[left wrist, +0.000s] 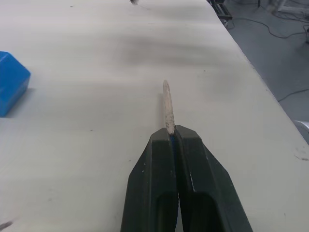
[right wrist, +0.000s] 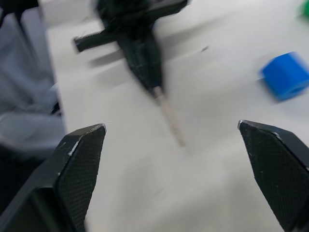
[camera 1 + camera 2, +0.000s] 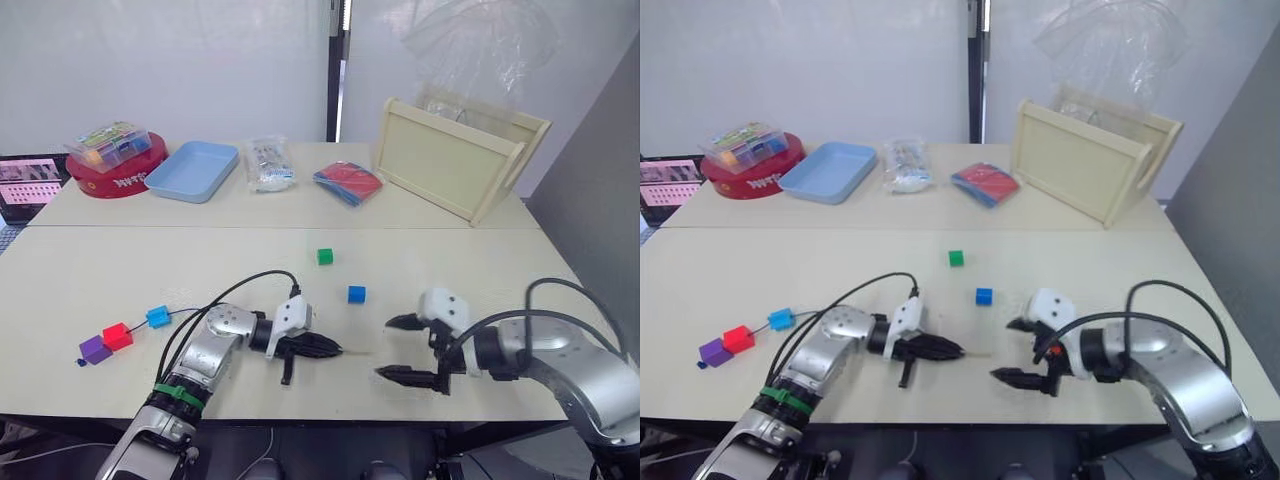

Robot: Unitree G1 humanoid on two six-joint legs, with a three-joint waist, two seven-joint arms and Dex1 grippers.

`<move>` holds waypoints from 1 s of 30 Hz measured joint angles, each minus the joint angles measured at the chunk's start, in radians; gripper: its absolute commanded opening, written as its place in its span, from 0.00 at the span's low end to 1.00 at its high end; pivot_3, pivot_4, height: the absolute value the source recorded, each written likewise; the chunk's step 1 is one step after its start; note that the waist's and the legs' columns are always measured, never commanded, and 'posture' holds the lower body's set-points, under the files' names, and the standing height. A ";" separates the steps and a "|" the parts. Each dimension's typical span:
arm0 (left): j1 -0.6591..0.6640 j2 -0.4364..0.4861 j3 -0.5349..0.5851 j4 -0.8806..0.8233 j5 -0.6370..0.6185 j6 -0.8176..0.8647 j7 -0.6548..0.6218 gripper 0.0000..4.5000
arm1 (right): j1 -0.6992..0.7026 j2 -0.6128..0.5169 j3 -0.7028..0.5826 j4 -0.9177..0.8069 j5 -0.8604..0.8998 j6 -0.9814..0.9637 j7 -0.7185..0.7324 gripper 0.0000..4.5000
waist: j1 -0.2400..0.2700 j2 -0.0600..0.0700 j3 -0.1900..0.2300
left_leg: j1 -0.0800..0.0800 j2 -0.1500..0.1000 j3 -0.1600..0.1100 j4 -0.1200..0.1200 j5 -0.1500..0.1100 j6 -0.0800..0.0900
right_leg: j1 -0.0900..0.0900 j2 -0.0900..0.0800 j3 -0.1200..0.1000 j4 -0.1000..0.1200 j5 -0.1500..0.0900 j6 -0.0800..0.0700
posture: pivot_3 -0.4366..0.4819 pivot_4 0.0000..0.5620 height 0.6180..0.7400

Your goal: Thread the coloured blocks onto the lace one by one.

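At the back of the table (image 3: 120, 270) sit a red tin (image 3: 117, 176) with a clear box (image 3: 108, 144) on top, a light blue tray (image 3: 193, 170) and a wooden frame (image 3: 455, 160), well apart from the work. The left gripper (image 3: 330, 349) is clamped on the lace (image 3: 188, 311) by its pale tip (image 1: 167, 106), pointing at the right gripper (image 3: 400, 348), whose fingers are spread wide with nothing between. Purple block (image 3: 95, 349), red block (image 3: 117, 336) and light blue block (image 3: 158, 316) sit along the cord; the darker blue block (image 3: 356, 294) and green block (image 3: 324, 257) lie loose nearby.

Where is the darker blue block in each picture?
Left eye view: the darker blue block lies mid-table, just ahead of the two grippers.
Right eye view: same block, nearer than the green block.
Left wrist view: a blue block at the edge, which one unclear.
Right wrist view: the block beyond the right finger.
Shared landmark: the lace tip.
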 measured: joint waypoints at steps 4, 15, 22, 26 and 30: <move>0.010 0.015 0.029 -0.005 -0.026 0.006 0.002 0.00 | 0.056 0.099 -0.083 -0.005 0.026 -0.035 -0.104 0.99 | -0.003 0.000 0.000 | 0.000 0.000 0.000 0.000 0.000 0.000 | 0.000 0.000 0.000 0.001 0.000 0.000 | 0.48 0.27 1.00; 0.117 0.118 0.113 -0.150 -0.088 0.076 0.026 0.00 | 0.002 0.438 0.125 0.183 -0.167 -0.205 -0.469 0.99 | -0.014 0.001 0.000 | 0.002 0.000 0.000 -0.003 0.001 -0.002 | -0.001 0.000 0.002 0.002 0.000 0.000 | 0.48 0.27 1.00; 0.191 0.163 0.145 -0.236 -0.113 0.124 0.064 0.00 | -0.111 0.555 0.146 0.354 -0.254 -0.268 -0.620 0.99 | -0.013 0.001 0.000 | 0.002 0.001 0.000 -0.004 0.002 -0.003 | -0.001 0.000 0.002 0.002 0.000 0.000 | 0.48 0.27 1.00; 0.209 0.180 0.167 -0.273 -0.131 0.147 0.079 0.00 | -0.144 0.579 0.153 0.411 -0.271 -0.269 -0.651 0.99 | -0.012 0.001 0.000 | 0.002 0.001 0.000 -0.004 0.002 -0.003 | -0.002 0.001 0.002 0.003 0.000 0.000 | 0.48 0.27 1.00; 0.216 0.189 0.169 -0.294 -0.146 0.158 0.083 0.00 | -0.148 0.605 0.177 0.434 -0.273 -0.267 -0.655 0.99 | -0.017 0.001 0.000 | 0.003 0.001 0.000 -0.004 0.002 -0.003 | -0.002 0.001 0.002 0.003 0.000 0.000 | 0.48 0.27 1.00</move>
